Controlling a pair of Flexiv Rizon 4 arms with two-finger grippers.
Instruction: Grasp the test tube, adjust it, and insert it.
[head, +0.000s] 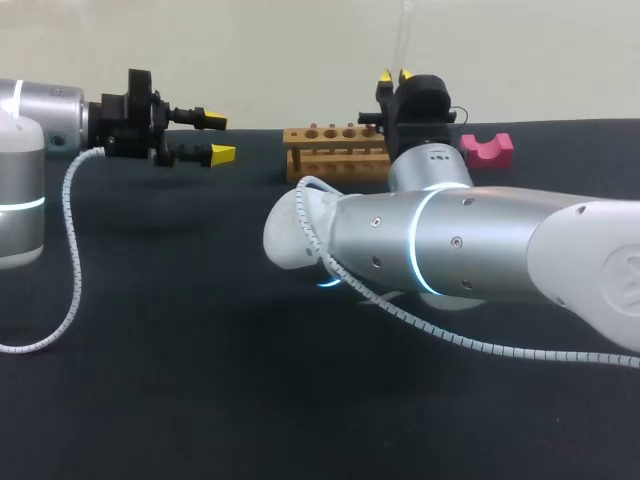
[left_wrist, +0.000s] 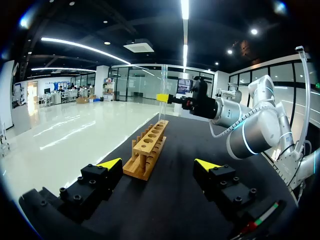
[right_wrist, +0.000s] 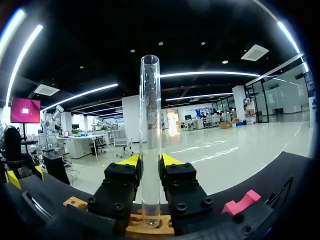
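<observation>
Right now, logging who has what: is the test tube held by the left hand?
No, the left hand is open and empty, while the test tube stands upright, clamped in the right hand.

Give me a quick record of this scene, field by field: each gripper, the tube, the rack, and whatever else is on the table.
left gripper: open, empty, above the table, apart from the rack
right gripper: shut on the tube, over the rack
tube: clear, upright, lower end at the rack's top; cannot tell if it is in a hole
rack: wooden, one row of holes, on the table
pink block: on the table beside the rack, on the right arm's side
</observation>
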